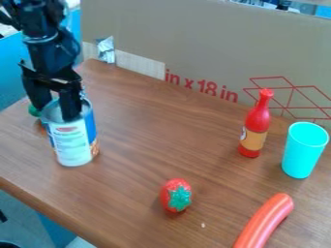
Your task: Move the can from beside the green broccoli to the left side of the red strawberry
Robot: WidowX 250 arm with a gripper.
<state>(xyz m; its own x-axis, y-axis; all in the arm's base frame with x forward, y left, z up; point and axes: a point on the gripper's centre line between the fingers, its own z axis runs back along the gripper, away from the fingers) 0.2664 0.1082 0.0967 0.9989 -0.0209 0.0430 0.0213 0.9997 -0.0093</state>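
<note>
Near the upper-left edge of the bench, the can stood upright beneath me, the gripper. My fingers hung apart at its open top, one seemingly inside the mouth, the other by the left rim; whether either pressed on the wall, I couldn't tell. Pinching only that rim, I might have let the can tilt or swivel loose; swinging sideways, I might have bumped the half-hidden green-topped thing behind it over the edge.
</note>
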